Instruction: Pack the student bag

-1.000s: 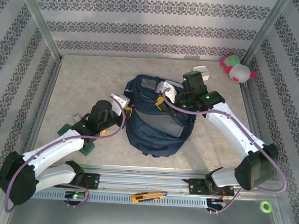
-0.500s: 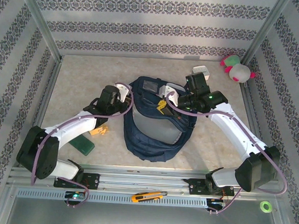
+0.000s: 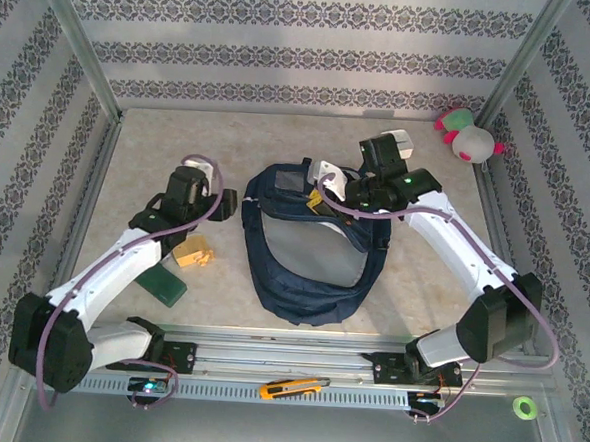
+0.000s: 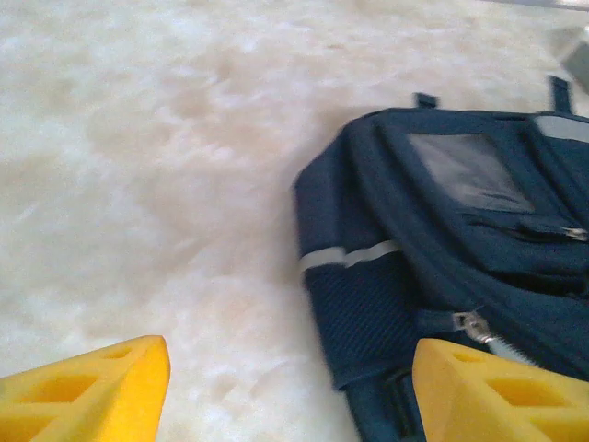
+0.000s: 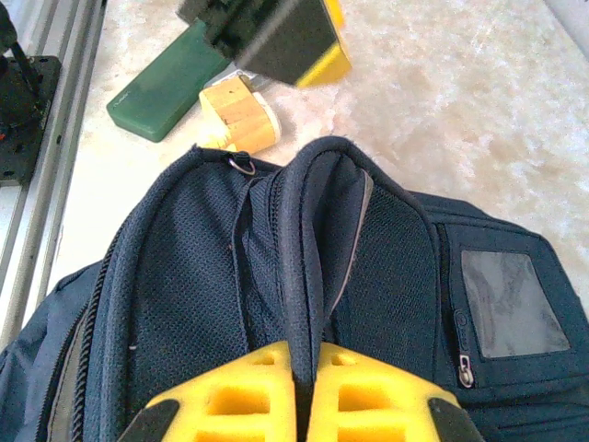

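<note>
The student bag (image 3: 300, 299) lies in the middle of the table (image 3: 149, 147). The right gripper (image 5: 302, 364) pinches a fold of its far rim. The left gripper (image 4: 290, 350) stands open just left of it.

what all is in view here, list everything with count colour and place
bag: 1, navy, table centre
case: 1, dark green, left of bag
block: 1, yellow-tan, beside case
box: 1, white, behind right gripper
plush: 1, pink and green, far right corner
knife: 1, orange, near rail
tape: 1, green, near right corner
left gripper: 1, yellow fingers, open, left of bag
right gripper: 1, yellow fingers, shut on bag rim
</note>
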Controlling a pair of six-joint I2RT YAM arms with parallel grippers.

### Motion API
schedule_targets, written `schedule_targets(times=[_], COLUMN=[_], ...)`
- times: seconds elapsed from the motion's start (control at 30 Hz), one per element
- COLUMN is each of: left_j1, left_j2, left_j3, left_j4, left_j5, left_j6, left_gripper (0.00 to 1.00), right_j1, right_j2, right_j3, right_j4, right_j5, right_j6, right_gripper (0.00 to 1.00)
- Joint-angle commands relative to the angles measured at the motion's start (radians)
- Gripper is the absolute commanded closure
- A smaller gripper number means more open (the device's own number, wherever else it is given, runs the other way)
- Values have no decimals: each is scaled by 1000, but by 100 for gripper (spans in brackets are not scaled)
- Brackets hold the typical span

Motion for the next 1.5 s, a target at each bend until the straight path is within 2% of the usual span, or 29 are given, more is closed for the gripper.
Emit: schedule_targets(times=[0.0,0.03,0.1,0.17,0.23,0.33,0.37,0.47,0.57,0.63,0.7,0.77,1.0,1.07,1.17,1.3,1.47], left_j1=[59,79,122,165,183,185,189,203,203,207,234,247,259,274,307,333,358], left_j2=[-36,-38,-28,0,23,-14,-44,-81,-64,-61,-45,16,199,229,259,297,359], left_j3=[12,12,18,39,84,139,127,95,122,139,144,170,115,78,62,52,57], left_j4=[-255,-290,-349,-407,-473,-571,-577,-630,-754,-761,-725,-731,-583,-488,-413,-395,-394], left_j5=[-58,-44,-4,57,130,69,87,244,384,379,395,423,278,254,299,294,352], left_j6=[-122,-128,-119,-82,102,408,526,804,1069,1156,1211,1299,1456,1468,1463,1478,1481], left_gripper=[29,27,18,15,13,9,6,5,5,4,1,6,8,9,9,9,9], right_j1=[15,18,22,26,28,29,29,29,30,29,29,31,45,49,54,57,60], right_j2=[25,34,44,48,44,35,34,38,38,37,42,49,50,50,51,49,58], right_j3=[53,55,55,50,39,19,13,17,21,23,24,33,41,46,55,47,46], right_j4=[87,87,89,89,92,96,97,91,84,82,84,83,93,93,86,88,90], right_j5=[-38,-38,-38,-32,-26,-25,-24,-26,-40,-46,-60,-74,-75,-70,-66,-60,-56], right_j6=[-32,-34,-37,-40,-40,-43,-44,-46,-48,-48,-46,-35,-16,-10,-5,-3,-2], right_gripper=[100,100,100,100,100,100,100,100,100,100,100,100,100,100,100,100,100])
